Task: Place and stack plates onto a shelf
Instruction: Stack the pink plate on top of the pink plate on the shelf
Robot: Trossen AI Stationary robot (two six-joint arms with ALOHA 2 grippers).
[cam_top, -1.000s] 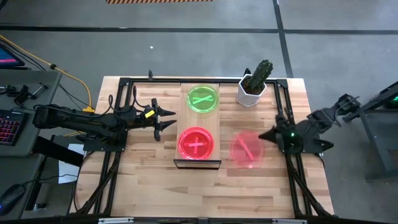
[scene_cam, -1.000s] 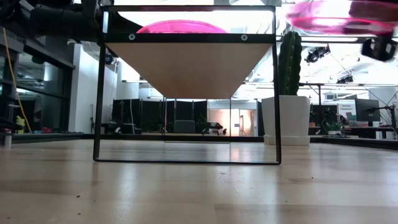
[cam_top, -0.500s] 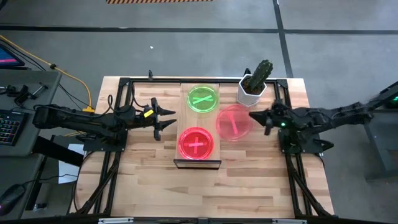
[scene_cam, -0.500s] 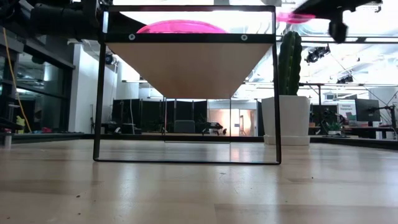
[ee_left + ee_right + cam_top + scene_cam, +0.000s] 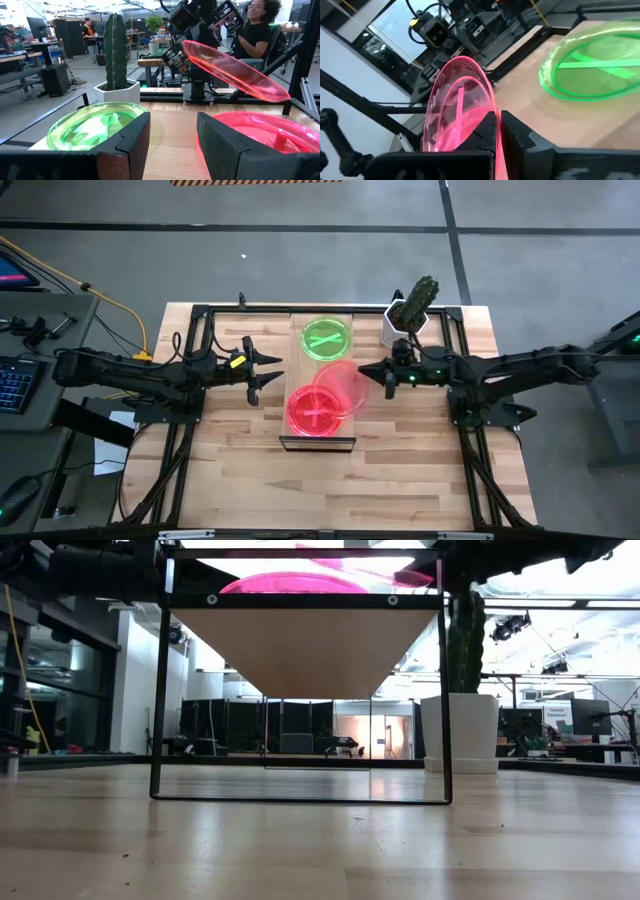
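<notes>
We found the right gripper [image 5: 385, 374] pinched shut on the rim of a pink translucent plate [image 5: 340, 387], which it held tilted over the shelf [image 5: 295, 345], its low edge toward the red plate [image 5: 312, 412] lying flat at the shelf's near end. The held plate overlapped that red plate's far right rim from above; whether they touched we could not tell. In our judgement the coming move turned on this: the red stack lay just ahead of and below the right gripper, across the shelf's narrow width, so the plate needed levelling and centring before release.

The green plate [image 5: 327, 339] with its cross mark sat at the shelf's far end, near the potted cactus [image 5: 410, 315] at the table's far right corner. The left gripper [image 5: 268, 370] waited beside the shelf's left edge, its fingers [image 5: 127, 142] spread apart and empty.

The plates looked like thin, glossy, see-through plastic, round with shallow raised rims; the shelf was a long pale wood plank on a dark frame.
</notes>
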